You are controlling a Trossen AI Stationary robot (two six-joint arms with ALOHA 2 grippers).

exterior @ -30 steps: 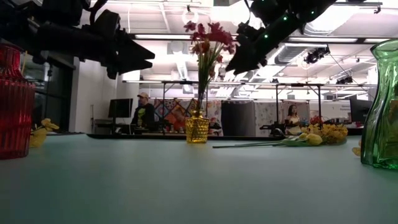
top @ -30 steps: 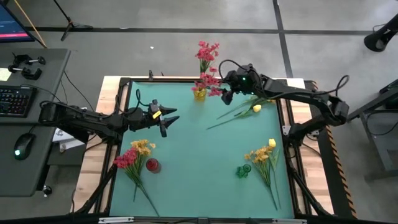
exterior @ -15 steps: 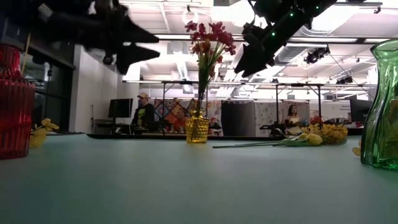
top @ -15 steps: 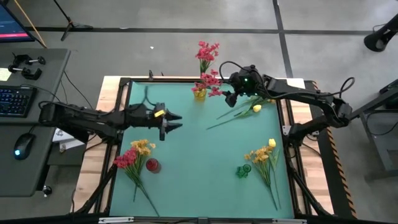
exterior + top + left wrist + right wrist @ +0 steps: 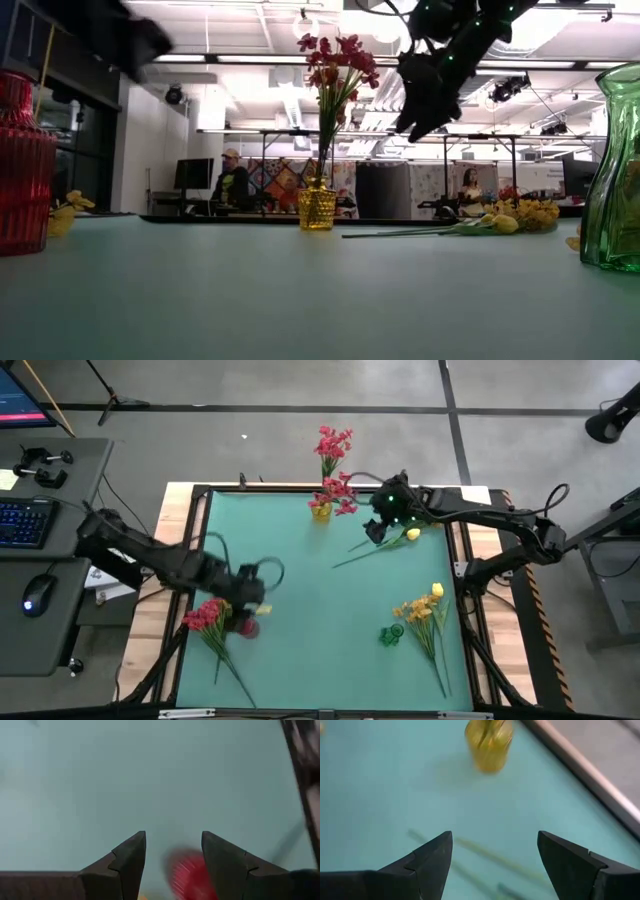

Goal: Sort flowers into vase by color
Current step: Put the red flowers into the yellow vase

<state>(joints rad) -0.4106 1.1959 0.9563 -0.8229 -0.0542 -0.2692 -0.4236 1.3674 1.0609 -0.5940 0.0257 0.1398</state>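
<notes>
While both grippers' fingers gape empty, yellow tulip stem (image 5: 375, 543) lies diagonal, bud toward right gripper (image 5: 375, 531).

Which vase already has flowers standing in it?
The yellow vase at the far edge, holding red-pink flowers; the red vase and green vase stand empty.

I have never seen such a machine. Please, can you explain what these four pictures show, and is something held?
Two dark robot arms work over a green table. One picture looks down from above, one looks level across the table, and two come from cameras on the wrists.

The left gripper is above the red vase, near loose red flowers. The right gripper is above a yellow flower lying flat.

A yellow vase holds red flowers, and a green vase stands beside loose yellow ones. Both pairs of fingers are open, holding nothing.
</notes>
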